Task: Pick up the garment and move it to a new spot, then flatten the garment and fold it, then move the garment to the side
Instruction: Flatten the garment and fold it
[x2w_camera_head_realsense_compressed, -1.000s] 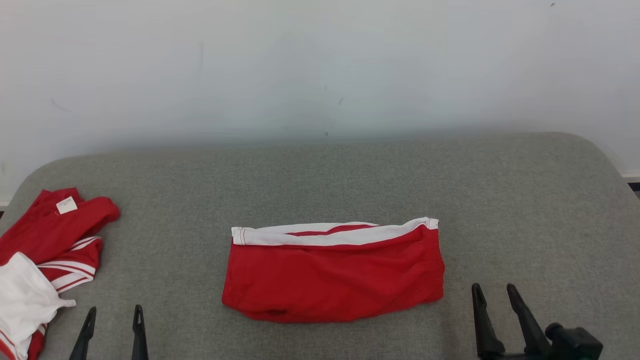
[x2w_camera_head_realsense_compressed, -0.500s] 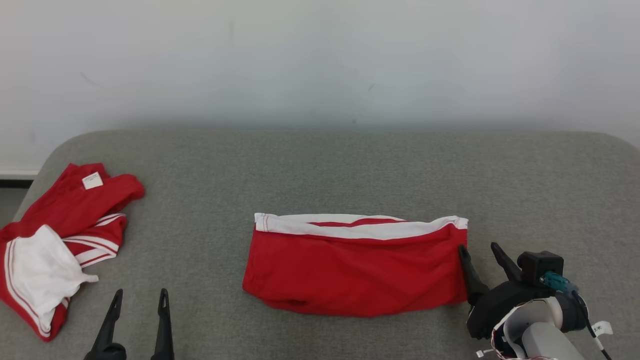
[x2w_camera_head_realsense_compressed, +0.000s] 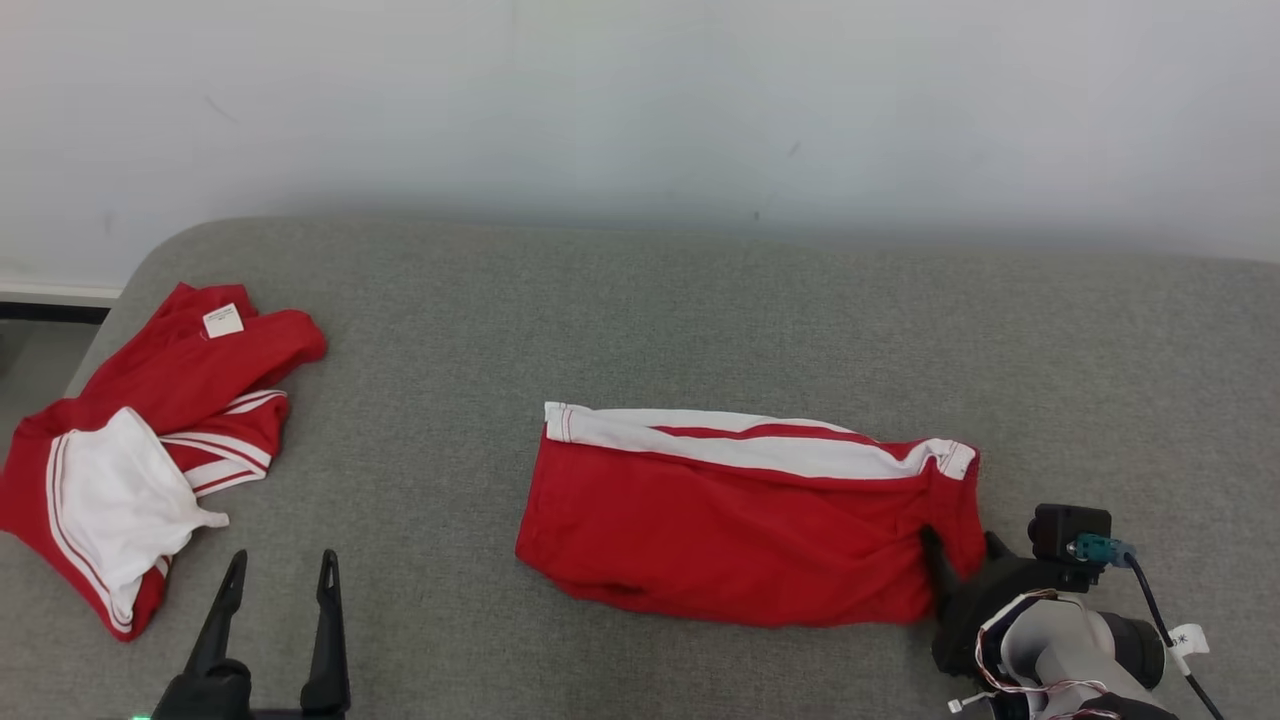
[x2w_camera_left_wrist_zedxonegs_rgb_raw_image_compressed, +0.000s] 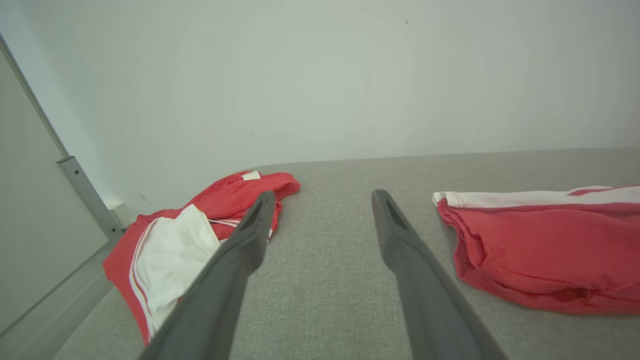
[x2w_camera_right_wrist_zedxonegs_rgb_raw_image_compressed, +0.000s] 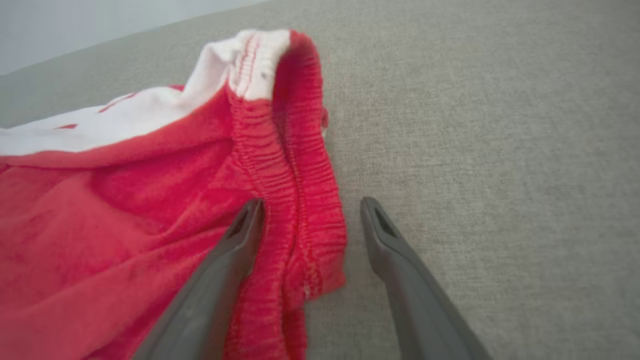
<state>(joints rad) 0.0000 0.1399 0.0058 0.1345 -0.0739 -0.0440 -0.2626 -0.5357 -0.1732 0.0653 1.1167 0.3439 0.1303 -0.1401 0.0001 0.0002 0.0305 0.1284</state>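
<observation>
Garment (x2w_camera_head_realsense_compressed: 745, 530), red with a white band and a thin red stripe along its far edge, lies folded into a wide rectangle on the grey padded surface (x2w_camera_head_realsense_compressed: 700, 310), near the middle and a little toward the right. The surface spans the head view from side to side, with a rounded far-left corner. Behind it stands a plain pale wall (x2w_camera_head_realsense_compressed: 640, 100). At the far left of the surface, well apart from the folded piece, a second heap of red and white clothing (x2w_camera_head_realsense_compressed: 150, 440) lies crumpled, its white lining turned outward. The pale right forearm (x2w_camera_head_realsense_compressed: 1060, 650) comes in at the near right corner, carrying a black wrist camera (x2w_camera_head_realsense_compressed: 1070, 525) with a teal plug. The right gripper (x2w_camera_head_realsense_compressed: 962, 545) sits at the garment's right end, low against it. In the right wrist view its fingers are spread wide with the gathered elastic edge of the garment (x2w_camera_right_wrist_zedxonegs_rgb_raw_image_compressed: 125, 225) between them. One finger rests over the red cloth and the other over bare grey surface just beside the hem. The right gripper (x2w_camera_right_wrist_zedxonegs_rgb_raw_image_compressed: 311, 201) clamps nothing. The left gripper (x2w_camera_head_realsense_compressed: 283, 558) is at the near left, fingers also spread and empty. In its own view the left gripper (x2w_camera_left_wrist_zedxonegs_rgb_raw_image_compressed: 324, 194) points at bare surface between the heap (x2w_camera_left_wrist_zedxonegs_rgb_raw_image_compressed: 200, 220) and the garment (x2w_camera_left_wrist_zedxonegs_rgb_raw_image_compressed: 540, 250), touching neither. A small white label (x2w_camera_head_realsense_compressed: 222, 321) lies on the heap's far edge.
</observation>
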